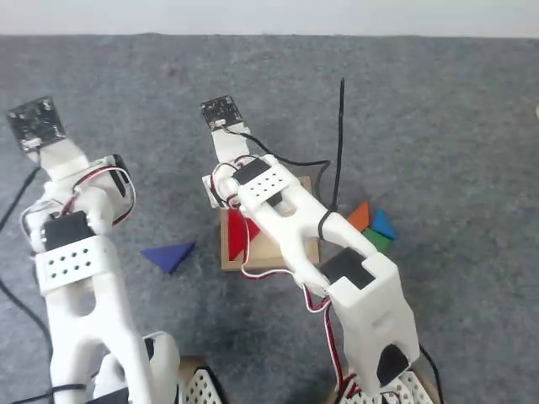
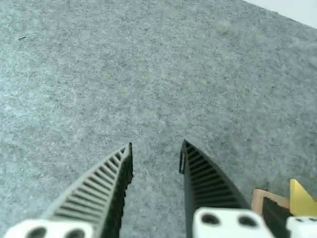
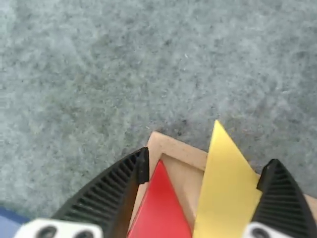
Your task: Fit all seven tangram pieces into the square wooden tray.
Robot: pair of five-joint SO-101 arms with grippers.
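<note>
two grippers, both mine, both spread. at the left, my left gripper (image 2: 157, 145) hangs parted over bare carpet (image 2: 148, 74). a blue triangle (image 1: 168, 255) lies between the arms. my right gripper (image 3: 209, 157) gapes wide over the wooden tray (image 3: 173, 148), with a red triangle (image 3: 161, 208) inside and a yellow piece (image 3: 225, 183) across the rim. the orange piece (image 1: 360, 215), small blue piece (image 1: 383, 224) and green piece (image 1: 376, 240) cluster just right of it.

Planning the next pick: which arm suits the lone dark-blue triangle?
Left: the dark-blue triangle lies on its side of the tray, left gripper open; the right gripper straddles the yellow piece.

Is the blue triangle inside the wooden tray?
No, the blue triangle lies on the grey carpet, apart from the wooden tray.
</note>
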